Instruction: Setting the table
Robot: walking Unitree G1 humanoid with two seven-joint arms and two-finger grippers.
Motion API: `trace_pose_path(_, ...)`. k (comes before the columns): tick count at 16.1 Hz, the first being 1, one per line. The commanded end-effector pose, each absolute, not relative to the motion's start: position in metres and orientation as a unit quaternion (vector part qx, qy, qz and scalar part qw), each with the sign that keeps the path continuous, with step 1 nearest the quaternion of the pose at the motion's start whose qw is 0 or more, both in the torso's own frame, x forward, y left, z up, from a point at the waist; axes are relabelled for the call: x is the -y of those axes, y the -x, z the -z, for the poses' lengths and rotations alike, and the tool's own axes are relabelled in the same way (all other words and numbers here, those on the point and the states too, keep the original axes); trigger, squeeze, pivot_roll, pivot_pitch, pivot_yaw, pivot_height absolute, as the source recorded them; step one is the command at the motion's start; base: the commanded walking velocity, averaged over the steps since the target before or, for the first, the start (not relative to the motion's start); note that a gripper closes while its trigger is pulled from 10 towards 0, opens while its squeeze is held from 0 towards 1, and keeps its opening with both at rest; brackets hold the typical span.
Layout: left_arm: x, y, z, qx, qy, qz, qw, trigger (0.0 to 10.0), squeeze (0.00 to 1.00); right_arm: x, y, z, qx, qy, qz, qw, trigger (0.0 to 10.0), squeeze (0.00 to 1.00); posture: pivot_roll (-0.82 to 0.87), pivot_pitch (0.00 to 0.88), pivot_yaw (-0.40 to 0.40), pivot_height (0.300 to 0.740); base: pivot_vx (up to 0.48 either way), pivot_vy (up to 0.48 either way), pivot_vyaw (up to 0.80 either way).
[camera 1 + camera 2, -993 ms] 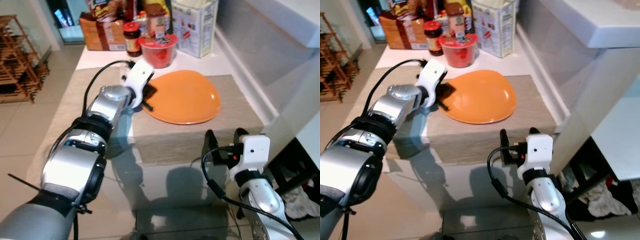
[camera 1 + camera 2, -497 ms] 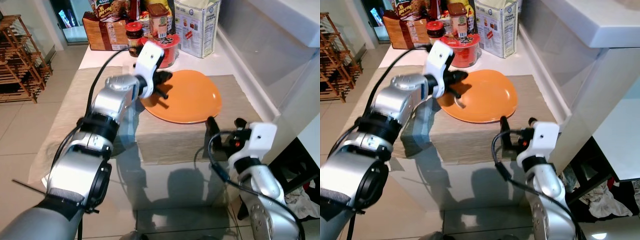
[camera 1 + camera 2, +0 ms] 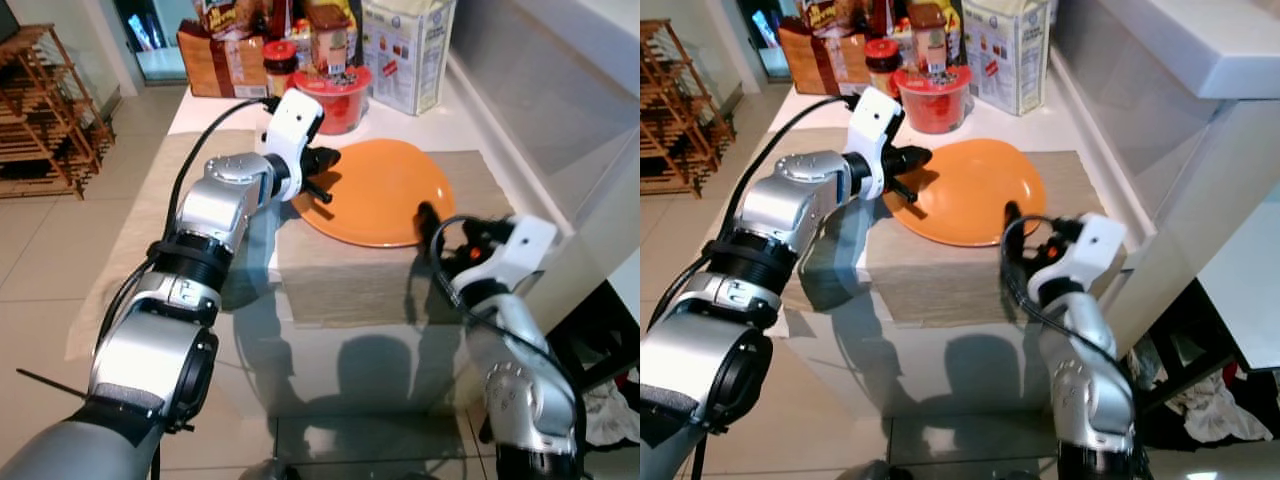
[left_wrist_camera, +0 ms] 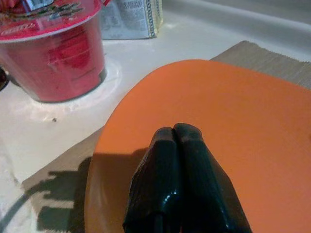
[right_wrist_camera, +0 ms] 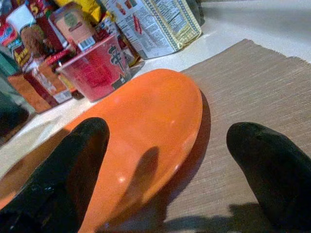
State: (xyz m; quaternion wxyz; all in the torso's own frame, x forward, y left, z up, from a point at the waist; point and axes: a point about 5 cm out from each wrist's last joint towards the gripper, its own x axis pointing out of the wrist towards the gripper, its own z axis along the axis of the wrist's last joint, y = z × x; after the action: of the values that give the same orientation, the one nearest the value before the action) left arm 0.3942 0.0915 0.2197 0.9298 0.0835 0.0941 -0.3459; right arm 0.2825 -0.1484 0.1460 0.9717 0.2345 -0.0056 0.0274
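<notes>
An orange plate (image 3: 378, 193) lies flat on a beige woven placemat (image 3: 350, 280) on the white counter (image 3: 440, 110). The placemat covers the near part of the counter, and the plate sits toward its far edge.

The left hand (image 3: 322, 172) is over the plate's left rim, raised well above it. In the left wrist view its two black fingers (image 4: 182, 179) are pressed together, tip to tip, with nothing between them, and they cast a shadow on the orange surface below.

The right hand (image 3: 1038, 222) is at the plate's near right edge. In the right wrist view its fingers (image 5: 68, 165) are spread wide apart, one over the plate's near rim and the other above the bare placemat beside it. It has hold of nothing. No fingertip touches the plate.

Behind the plate, on the bare counter, stands a red instant-noodle cup (image 3: 338, 98), close to the plate's far rim but apart from it. To its right stands a white printed carton (image 3: 408, 52). Behind the cup are a red-lidded jar (image 3: 279, 66), a brown-lidded jar (image 3: 332, 35) and a brown packet (image 3: 220, 62).

A wooden rack (image 3: 45, 110) stands on the tiled floor (image 3: 50, 260) to the left.
</notes>
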Motion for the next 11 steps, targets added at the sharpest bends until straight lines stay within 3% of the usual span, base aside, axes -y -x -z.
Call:
trace_pose_path(1, -0.093, -0.393, -0.226, -0.087, -0.087, 0.349, 0.929, 0.0, 0.00, 0.145, -0.286, -0.135, -0.023, -0.281, -0.012, 0.959, 10.0, 0.00, -0.10, 0.007, 0.064, 0.727, 0.000, 0.000, 0.00)
trace_pose_path(11, -0.086, -0.386, -0.239, -0.084, -0.080, 0.367, 0.923, 0.0, 0.00, 0.117, -0.318, -0.124, -0.096, -0.394, -0.050, 0.913, 10.0, 0.00, -0.06, 0.018, 0.064, 0.727, 0.000, 0.000, 0.00)
